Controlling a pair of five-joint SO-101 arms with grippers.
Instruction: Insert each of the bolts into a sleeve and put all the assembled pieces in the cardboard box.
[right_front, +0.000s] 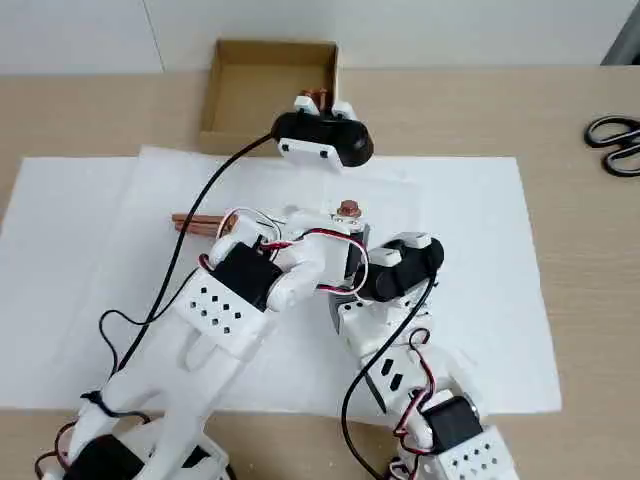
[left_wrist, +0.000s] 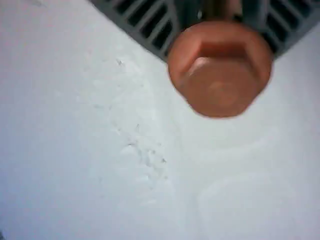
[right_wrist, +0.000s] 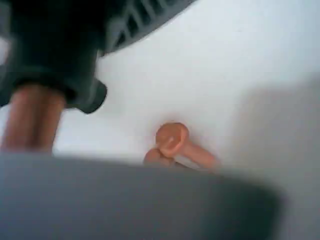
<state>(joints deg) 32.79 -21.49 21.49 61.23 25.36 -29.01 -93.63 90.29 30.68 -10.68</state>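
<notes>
A copper bolt's hexagonal head (left_wrist: 220, 70) sits right against the grey ribbed jaw of my left gripper, which is shut on it, above white paper. A copper bolt's shank shows below a dark sleeve beside grey ribs, and a blurred grey jaw crosses the near edge. Two loose bolts (right_wrist: 175, 142) lie on the paper beyond it. In the high view, copper pieces lie in the right side of the cardboard box (right_front: 225, 95). One arm's gripper (right_front: 347, 213) holds an upright copper piece (right_front: 348, 208) mid-paper. More copper rods (right_front: 195, 222) lie to the left.
A white paper sheet (right_front: 480, 300) covers most of the wooden table. Black scissors (right_front: 615, 143) lie at the far right edge. A black cable (right_front: 190, 240) trails across the paper's left half. Both arms crowd the paper's middle.
</notes>
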